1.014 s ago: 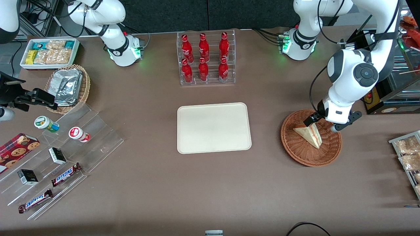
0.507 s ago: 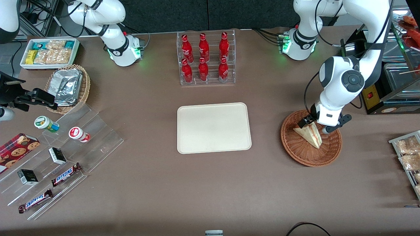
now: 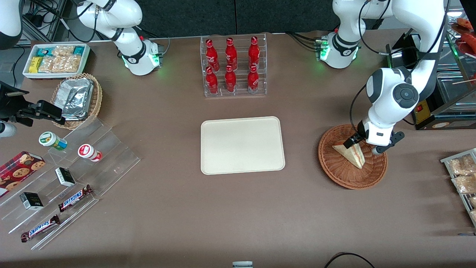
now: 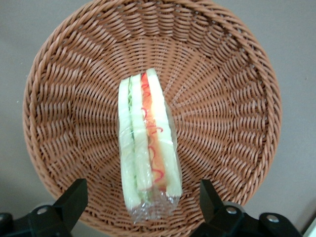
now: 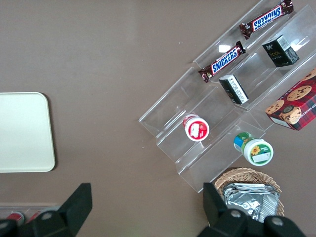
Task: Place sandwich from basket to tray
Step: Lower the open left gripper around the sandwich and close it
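Note:
The sandwich [image 3: 351, 153] [image 4: 148, 148], a clear-wrapped wedge of white bread with red-orange filling, lies on its edge in the round reddish-brown wicker basket [image 3: 334, 171] [image 4: 64, 98]. My left gripper [image 3: 363, 146] [image 4: 142, 197] hangs open just above the basket. Its two black fingers are still above the sandwich and touch nothing. The cream tray [image 3: 241, 145] [image 5: 19, 133] lies bare at the table's middle, beside the basket toward the parked arm's end.
A clear rack of red bottles [image 3: 233, 67] stands farther from the front camera than the tray. A stepped acrylic shelf [image 3: 67, 175], a tan basket of foil packets [image 3: 76, 99] and a white snack bin [image 3: 55, 59] fill the parked arm's end. Snack packets [image 3: 461, 175] lie past the basket.
The left gripper has come down lower over the basket, still open. The sandwich has not moved.

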`<action>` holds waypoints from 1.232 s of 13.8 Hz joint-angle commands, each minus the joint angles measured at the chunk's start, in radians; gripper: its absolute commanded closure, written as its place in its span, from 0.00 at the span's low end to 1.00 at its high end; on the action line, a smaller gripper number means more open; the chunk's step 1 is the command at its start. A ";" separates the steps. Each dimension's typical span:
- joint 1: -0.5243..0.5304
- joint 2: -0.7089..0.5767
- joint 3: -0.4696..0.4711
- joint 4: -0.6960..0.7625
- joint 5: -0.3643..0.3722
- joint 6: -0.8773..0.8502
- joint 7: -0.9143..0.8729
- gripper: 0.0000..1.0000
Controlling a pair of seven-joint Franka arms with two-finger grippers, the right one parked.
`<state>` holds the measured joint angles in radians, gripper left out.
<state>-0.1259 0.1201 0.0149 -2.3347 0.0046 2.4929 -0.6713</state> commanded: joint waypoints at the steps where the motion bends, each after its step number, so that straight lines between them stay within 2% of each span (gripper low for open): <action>1: -0.011 0.006 0.007 -0.037 0.018 0.061 -0.010 0.00; 5: -0.015 0.007 0.007 -0.057 0.018 0.093 -0.010 0.01; 6: -0.015 0.010 0.007 -0.055 0.018 0.093 -0.011 0.07; 7: -0.015 0.012 0.007 -0.055 0.018 0.095 -0.011 0.19; 9: -0.015 0.013 0.007 -0.055 0.018 0.096 -0.013 0.50; 11: -0.015 0.013 0.007 -0.055 0.018 0.096 -0.013 0.93; 12: -0.015 0.013 0.007 -0.055 0.018 0.096 -0.013 1.00; 17: -0.017 0.007 0.007 -0.048 0.018 0.089 -0.013 1.00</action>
<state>-0.1307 0.1350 0.0149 -2.3771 0.0074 2.5647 -0.6713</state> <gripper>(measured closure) 0.837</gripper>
